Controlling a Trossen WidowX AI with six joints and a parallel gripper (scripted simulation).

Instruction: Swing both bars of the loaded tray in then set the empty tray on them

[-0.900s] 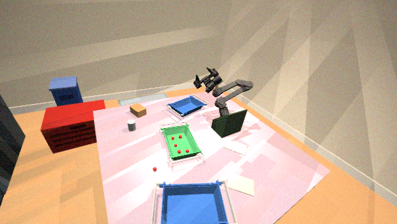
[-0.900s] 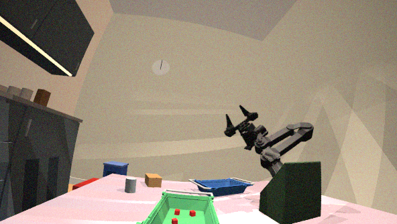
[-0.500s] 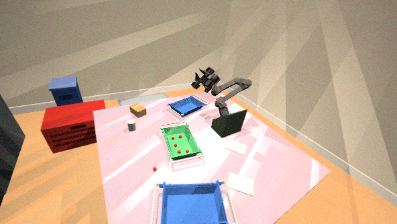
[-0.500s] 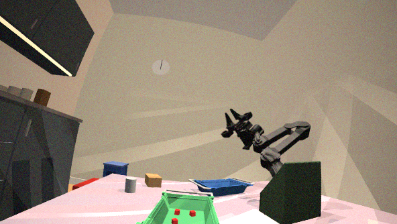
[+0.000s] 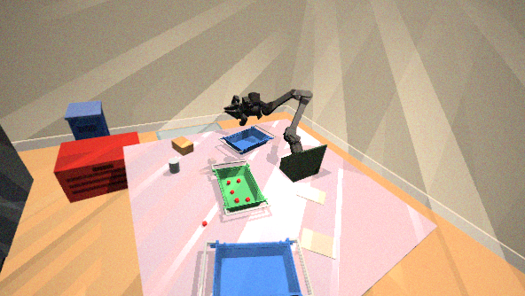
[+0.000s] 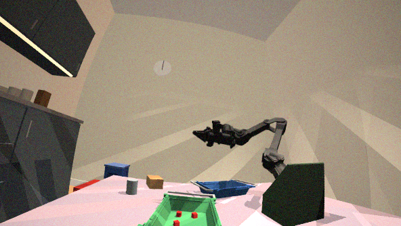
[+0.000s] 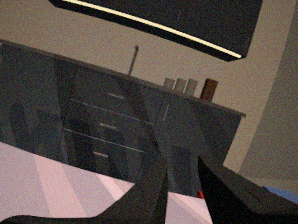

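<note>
The loaded green tray (image 5: 254,182) (image 6: 190,203) stands mid-table with several small red blocks (image 5: 231,191) (image 6: 194,215) inside. Its far wire bar (image 5: 230,163) (image 6: 190,194) and near wire bar (image 5: 248,210) are out beyond its ends. An empty dark blue tray (image 5: 247,139) (image 6: 225,188) lies behind it, bars out. Another empty blue tray (image 5: 254,279) is at the front, cut off by the frame. My gripper (image 5: 227,111) (image 6: 194,132) (image 7: 182,163) is high above the back of the table, pointing sideways, nearly shut with a narrow gap and nothing between its tips.
A dark green panel (image 5: 303,164) (image 6: 294,193) stands upright by the arm's base. A grey cylinder (image 5: 174,166) (image 6: 131,187) and an orange-brown box (image 5: 182,145) (image 6: 154,182) stand left. A loose red block (image 5: 204,223) lies left of the loaded tray's near end. Pale cards (image 5: 311,194) (image 5: 319,243) lie right.
</note>
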